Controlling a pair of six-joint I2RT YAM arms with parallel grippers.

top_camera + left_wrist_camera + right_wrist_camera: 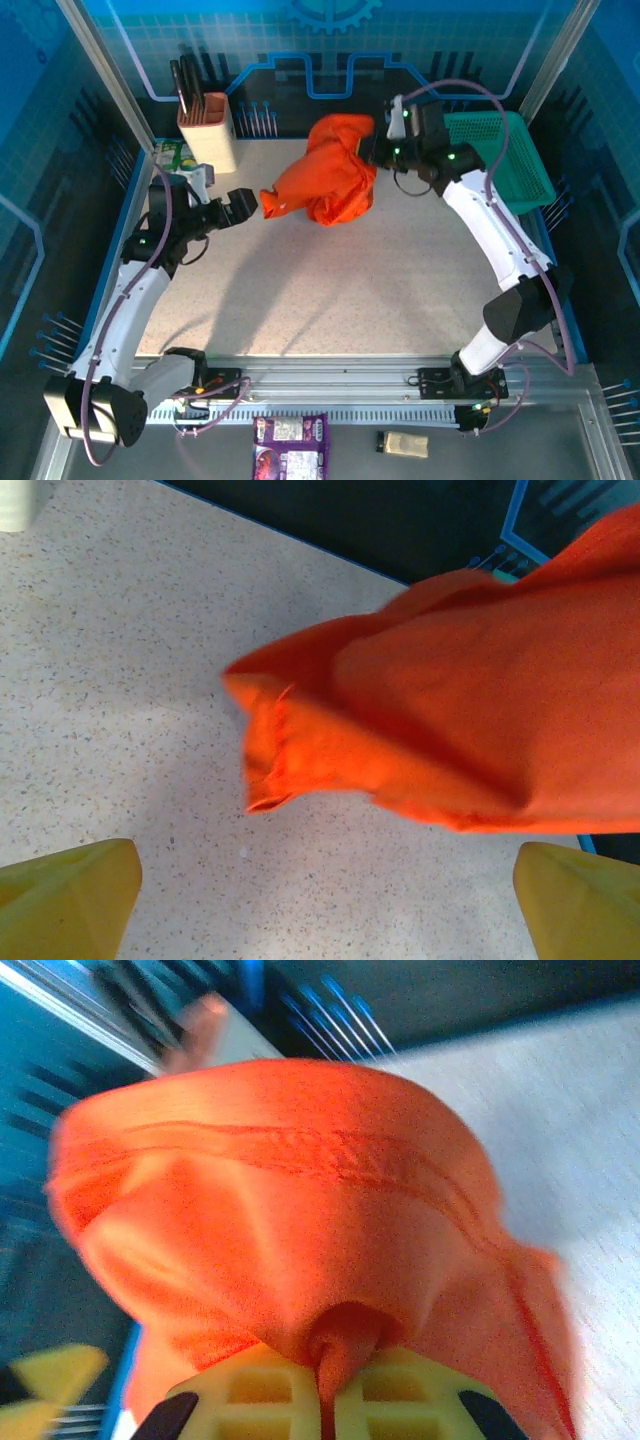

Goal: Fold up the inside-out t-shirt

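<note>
1. Seeing from above the inside-out t-shirt (325, 175) hanging as a bunched orange lump over the far middle of the table (350, 300), between the two grippers; not telling whether its lower edge is touching the surface.
2. Running its long axis from upper right down to lower left in that view, with a narrow hemmed end pointing left.
3. Getting from the right wrist view the grip that the top view is not resolving: the right gripper (328, 1390) clenching a gathered fold of the orange cloth, with a stitched seam (330, 1150) arching across above.
4. Getting from the left wrist view the gap at the other end: the left gripper (325, 895) standing spread wide, released, its yellow fingers (70, 890) touching no cloth, with the hemmed tip lying apart ahead.
5. Placing, from above, the teal basket (505, 155) behind the right arm and a knife block (208, 130) at the far left.
</note>
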